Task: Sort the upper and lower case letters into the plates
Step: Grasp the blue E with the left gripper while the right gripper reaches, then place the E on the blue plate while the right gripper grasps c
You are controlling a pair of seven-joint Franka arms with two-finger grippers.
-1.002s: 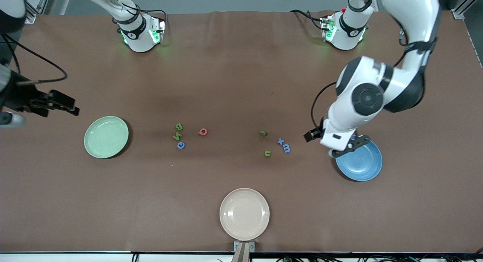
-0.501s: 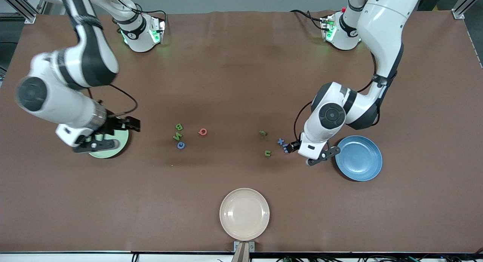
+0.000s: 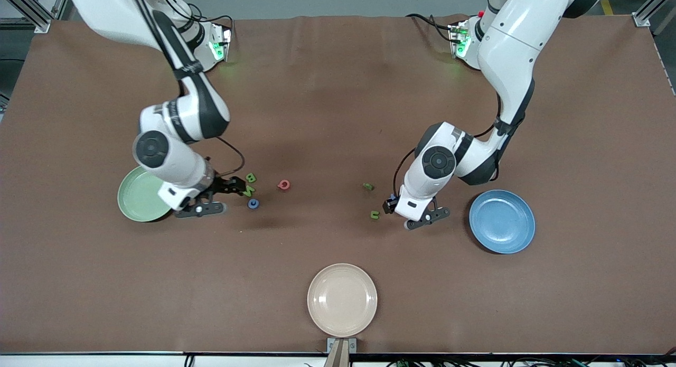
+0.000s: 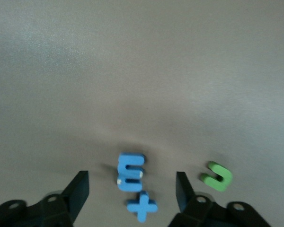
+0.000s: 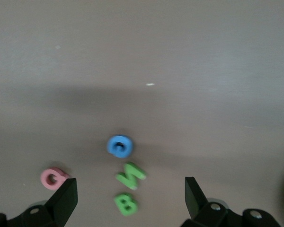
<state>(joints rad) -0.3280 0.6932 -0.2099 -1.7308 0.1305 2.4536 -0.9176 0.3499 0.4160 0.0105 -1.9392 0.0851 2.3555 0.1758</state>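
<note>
- Black fingers of the left gripper point(image 4: 131, 189) are seen spread wide at the bottom of the left wrist view, with the blue m point(image 4: 130, 171) and the blue plus-shaped piece point(image 4: 142, 206) lying between them; nothing is gripped.
- A double pick is judged the main risk here: the two blue pieces are almost touching, so both could be caught, or one flicked aside.
- The green u point(image 4: 217, 176) lies just outside one finger and could be nudged on descent.
- The blue plate point(image 3: 502, 221) sits at the right of the front view, empty.
- The right gripper point(image 5: 128, 198) is likewise spread and empty, low in the right wrist view, over the green B point(image 5: 125, 204) and green N point(image 5: 130, 175), with the blue c point(image 5: 119, 145) just above them and the pink G point(image 5: 54, 178) beside one finger.
- Crowding is again the hazard: B and N could be pinched together, or G knocked away.
- The mint green plate point(image 3: 138, 194), centre left in the front view, is partly covered by the right arm; it could be clipped on the way back.
</note>
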